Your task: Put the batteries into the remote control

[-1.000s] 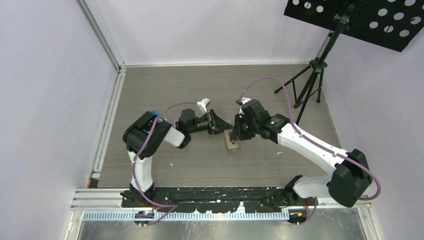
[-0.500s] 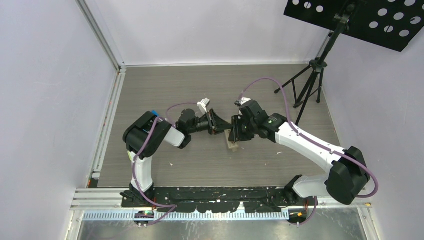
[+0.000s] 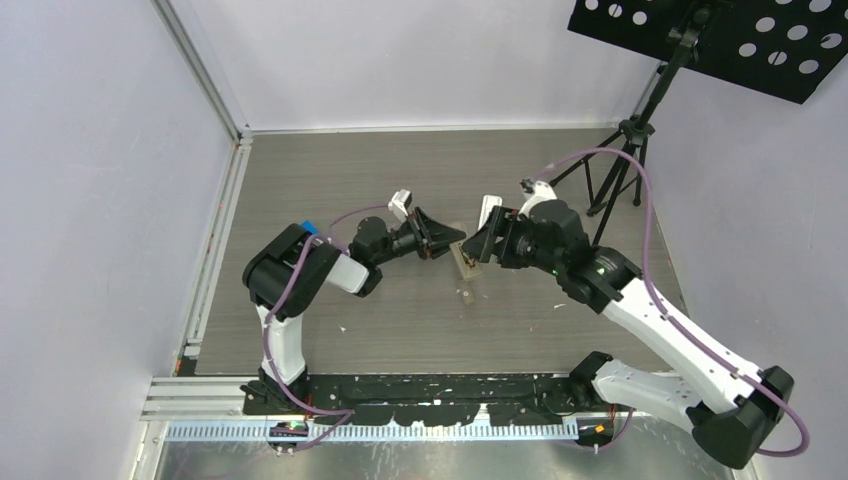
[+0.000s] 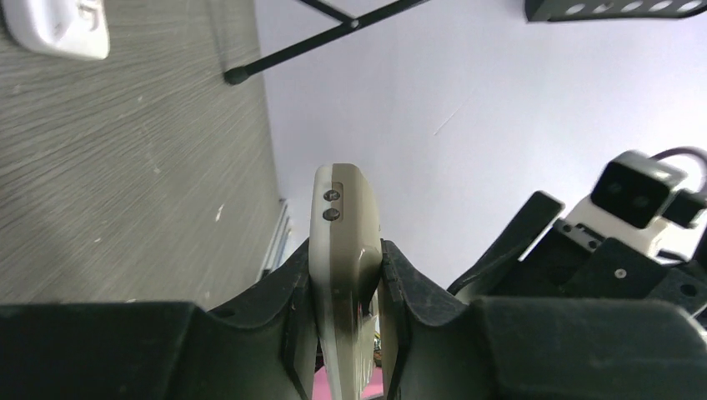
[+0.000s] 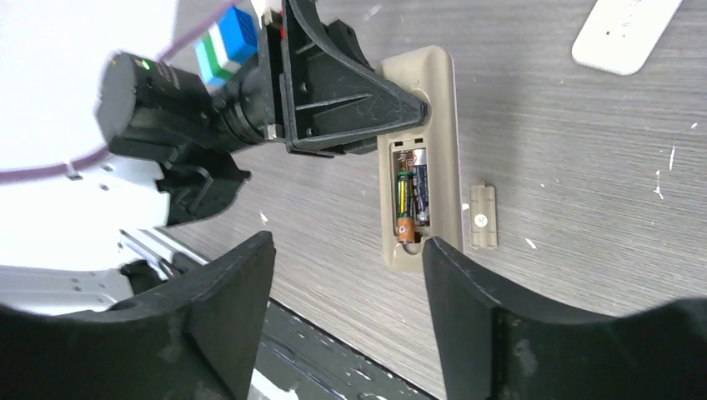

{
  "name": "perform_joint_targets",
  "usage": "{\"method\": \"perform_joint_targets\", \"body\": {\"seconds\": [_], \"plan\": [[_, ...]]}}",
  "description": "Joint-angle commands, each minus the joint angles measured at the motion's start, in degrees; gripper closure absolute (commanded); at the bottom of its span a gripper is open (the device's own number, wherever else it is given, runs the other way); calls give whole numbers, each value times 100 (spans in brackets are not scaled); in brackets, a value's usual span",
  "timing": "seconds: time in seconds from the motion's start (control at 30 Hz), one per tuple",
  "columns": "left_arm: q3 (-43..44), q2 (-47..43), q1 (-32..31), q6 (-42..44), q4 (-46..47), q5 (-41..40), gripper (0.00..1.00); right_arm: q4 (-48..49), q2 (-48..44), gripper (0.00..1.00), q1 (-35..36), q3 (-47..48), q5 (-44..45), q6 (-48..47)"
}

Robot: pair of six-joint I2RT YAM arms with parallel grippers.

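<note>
The remote control (image 5: 439, 100) is a beige bar held back-up above the table, also seen from above (image 3: 463, 263) and edge-on in the left wrist view (image 4: 342, 242). Two batteries (image 5: 410, 196) lie side by side in its open recess. My left gripper (image 5: 413, 108) (image 3: 452, 240) (image 4: 346, 254) is shut on the remote's far end. My right gripper (image 5: 346, 242) (image 3: 478, 246) hovers above the remote's other end, open, with nothing between its fingers.
A small beige battery cover (image 5: 483, 217) (image 3: 467, 294) lies loose beside the remote. A white flat device (image 5: 625, 33) (image 4: 54, 29) (image 3: 490, 212) lies farther back. A black tripod (image 3: 620, 170) stands at the back right. White flecks dot the table.
My right gripper has opened and drawn up and back to the right, away from the remote's recess. The left gripper has kept its hold, shifting slightly.
</note>
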Motion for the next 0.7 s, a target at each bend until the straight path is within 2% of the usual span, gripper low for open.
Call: {"method": "perform_joint_targets", "body": {"seconds": [0.0, 0.13, 0.27, 0.67], "plan": [[210, -628, -6, -723, 626, -672, 100, 182, -415, 25, -18, 150, 603, 912], [431, -943, -43, -1273, 596, -1233, 100, 836, -715, 15, -18, -395, 704, 1949], [849, -1206, -167, -1697, 371, -1495, 100, 2540, -933, 13, -14, -1020, 290, 2775], [1152, -1393, -328, -1842, 15, -1898, 100, 3605, -1321, 12, -18, -1115, 721, 3015]]}}
